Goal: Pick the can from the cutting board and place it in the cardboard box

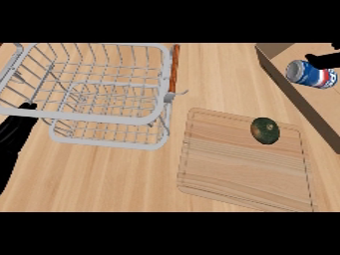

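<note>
The can (311, 73), blue and white with a red band, hangs tilted over the inside of the cardboard box (321, 110) at the right edge. My right hand (336, 58) comes in from the upper right corner. Its black fingers curl onto the can's far side, and most of the hand is cut off by the view's edge. The wooden cutting board (239, 169) lies at centre right with no can on it. My left hand (9, 139) rests open at the lower left, its fingertips close to the wire basket's near rim.
A dark green avocado (264, 130) sits on the board's far right part. A white wire basket (91, 89) with brown handles fills the upper left. Bare wooden counter (98, 174) lies in front of the basket.
</note>
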Available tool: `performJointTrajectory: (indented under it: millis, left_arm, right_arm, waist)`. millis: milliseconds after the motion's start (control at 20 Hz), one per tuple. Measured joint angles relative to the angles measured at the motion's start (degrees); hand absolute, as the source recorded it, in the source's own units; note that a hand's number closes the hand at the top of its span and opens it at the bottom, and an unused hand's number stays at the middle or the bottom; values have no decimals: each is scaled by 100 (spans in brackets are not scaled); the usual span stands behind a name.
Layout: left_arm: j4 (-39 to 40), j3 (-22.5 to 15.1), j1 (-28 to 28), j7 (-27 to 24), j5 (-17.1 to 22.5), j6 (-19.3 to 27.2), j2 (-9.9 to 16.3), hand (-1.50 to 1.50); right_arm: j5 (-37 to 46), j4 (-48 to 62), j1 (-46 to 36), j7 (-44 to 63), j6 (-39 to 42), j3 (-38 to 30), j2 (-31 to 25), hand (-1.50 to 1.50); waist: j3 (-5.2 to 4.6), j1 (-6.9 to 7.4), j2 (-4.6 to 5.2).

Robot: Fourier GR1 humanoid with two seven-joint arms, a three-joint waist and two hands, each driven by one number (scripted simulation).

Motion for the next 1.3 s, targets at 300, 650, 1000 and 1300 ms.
performJointTrajectory:
  millis: [300,650,1000,1300]
  left_arm:
    - [39,53,-20,23,24,-63,25,0]
    - [-90,108,98,86,10,5,-39,0]
    - [-57,185,109,136,58,-46,-17,0]
    - [-12,224,82,105,12,-49,-31,0]
  right_arm:
    - [-324,500,90,-792,-434,-266,100,-150]
    - [-1491,306,16,-1460,-1110,-1371,62,-150]
    - [-2429,144,244,-1828,-1002,-2115,-240,-150]
    - [-3069,156,641,-2110,-370,-2552,-824,-150]
  waist:
    - [34,-4,13]
    - [43,-93,6]
    - [38,-151,-33]
    - [37,-166,-50]
